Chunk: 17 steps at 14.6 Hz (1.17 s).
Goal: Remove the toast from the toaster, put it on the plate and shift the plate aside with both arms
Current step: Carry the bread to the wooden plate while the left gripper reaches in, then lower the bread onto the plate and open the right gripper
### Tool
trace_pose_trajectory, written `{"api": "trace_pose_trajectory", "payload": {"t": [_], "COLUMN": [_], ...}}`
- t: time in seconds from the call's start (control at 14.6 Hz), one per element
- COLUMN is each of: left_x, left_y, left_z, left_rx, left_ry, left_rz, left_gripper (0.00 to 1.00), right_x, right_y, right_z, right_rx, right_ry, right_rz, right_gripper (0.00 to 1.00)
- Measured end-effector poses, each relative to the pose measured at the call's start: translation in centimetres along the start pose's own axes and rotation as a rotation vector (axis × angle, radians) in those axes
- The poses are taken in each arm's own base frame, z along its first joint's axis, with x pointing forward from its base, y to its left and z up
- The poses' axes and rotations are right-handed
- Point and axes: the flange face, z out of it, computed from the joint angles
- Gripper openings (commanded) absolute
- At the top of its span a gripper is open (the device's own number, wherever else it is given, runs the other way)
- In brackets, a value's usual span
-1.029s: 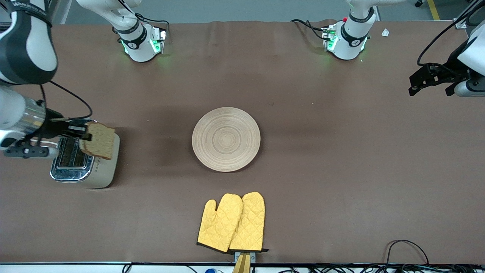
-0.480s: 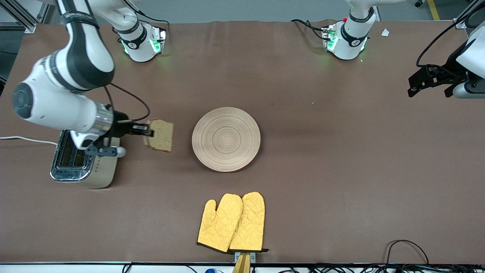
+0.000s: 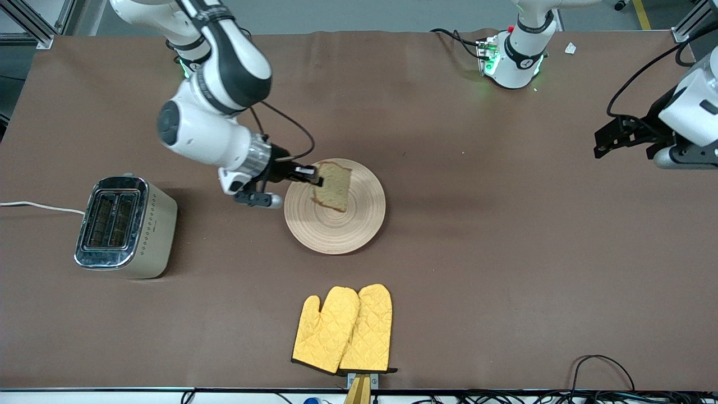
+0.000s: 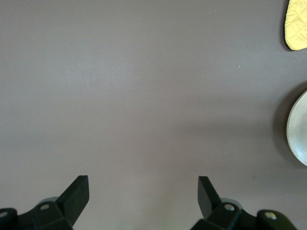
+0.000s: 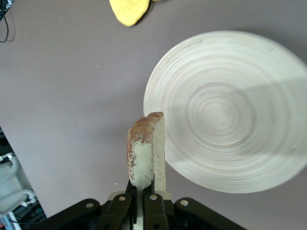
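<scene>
The toast [image 3: 333,186], a light-brown slice with a darker crust, hangs in my right gripper [image 3: 314,177], which is shut on its edge. It is held up over the part of the round pale wooden plate [image 3: 359,224] toward the right arm's end. In the right wrist view the toast [image 5: 146,148] stands edge-on between the fingers [image 5: 136,191], with the plate [image 5: 230,110] below it. My left gripper [image 3: 608,137] is open and empty, up over the table's left-arm end; its fingertips [image 4: 76,189] frame bare brown table, and the plate's rim [image 4: 300,129] shows at the edge.
A chrome and cream toaster [image 3: 124,226] stands toward the right arm's end, its slots empty. Two yellow quilted oven mitts [image 3: 345,328] lie near the table's front edge, nearer the camera than the plate. A white cable [image 3: 33,206] runs from the toaster.
My right arm has carried the toast from above the toaster across the table to over the plate. The left arm has shifted slightly toward the middle.
</scene>
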Motion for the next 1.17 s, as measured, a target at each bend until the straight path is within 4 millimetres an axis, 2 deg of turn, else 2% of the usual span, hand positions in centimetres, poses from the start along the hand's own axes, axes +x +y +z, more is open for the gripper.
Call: {"api": "trace_pose_trajectory", "payload": {"t": [0.21,0.55,0.69,0.89,0.96,1.03,1.1,1.17], "left_x": [2.0,5.4,6.7,8.5,8.9,9.4,9.8,10.2], "left_y": [0.3,3.1,4.1,5.7,6.1,6.4,6.6,6.8], "left_z": [2.6,8.3,10.6,13.8,14.8,15.6,16.4,17.0], "left_rx": [-0.005,-0.077,-0.127,-0.203,-0.238,-0.274,-0.307,-0.335], "left_ry": [-0.027,-0.052,-0.052,-0.039,-0.037,-0.035,-0.031,-0.024], "left_rz": [0.008,0.041,0.043,0.081,0.093,0.097,0.094,0.087], "left_gripper": [1.0,1.0,1.0,1.0,1.0,1.0,1.0,1.0], "right_x": [-0.8,1.3,3.1,5.2,5.6,5.8,6.0,6.4], "right_y": [1.0,6.0,8.3,12.4,13.8,15.2,16.3,17.3], "right_z": [2.8,7.6,8.2,8.0,8.0,8.0,7.9,7.7], "right_rx": [0.012,-0.059,-0.081,-0.108,-0.119,-0.13,-0.138,-0.142], "right_ry": [-0.002,0.02,0.029,0.025,0.02,0.017,0.015,0.017], "right_rz": [0.032,-0.054,-0.106,-0.159,-0.171,-0.179,-0.178,-0.169], "right_gripper": [0.0,0.0,0.0,0.02,0.18,0.63,1.0,1.0]}}
